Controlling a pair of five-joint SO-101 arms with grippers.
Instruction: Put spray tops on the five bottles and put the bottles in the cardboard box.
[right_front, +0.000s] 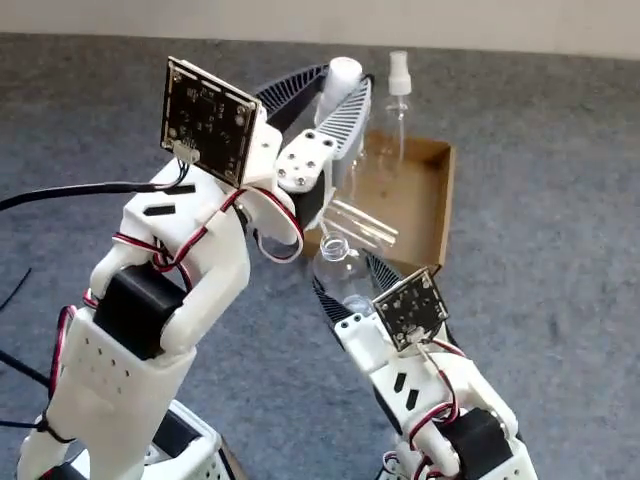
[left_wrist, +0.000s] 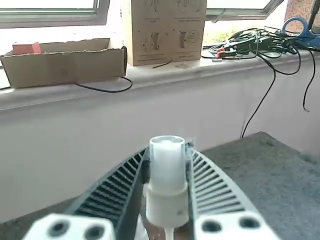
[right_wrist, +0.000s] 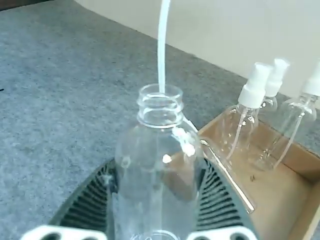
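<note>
My left gripper (right_front: 338, 82) is raised above the table, shut on a white spray top (left_wrist: 167, 185). The top's thin dip tube (right_wrist: 162, 45) hangs straight down, and its end is inside the open neck of a clear bottle (right_wrist: 159, 150). My right gripper (right_wrist: 157, 172) is shut on that bottle and holds it upright in front of the cardboard box (right_front: 432, 215). In the high view the held bottle (right_front: 334, 256) is under the left gripper. Three bottles with spray tops (right_wrist: 246, 112) stand in the box, and another (right_front: 362, 222) lies flat in it.
Grey carpet-like cloth (right_front: 540, 330) covers the table. The box (right_wrist: 280, 200) sits just beyond the held bottle. A white wall and a windowsill with a carton (left_wrist: 65, 62) and cables (left_wrist: 250, 45) lie behind the table.
</note>
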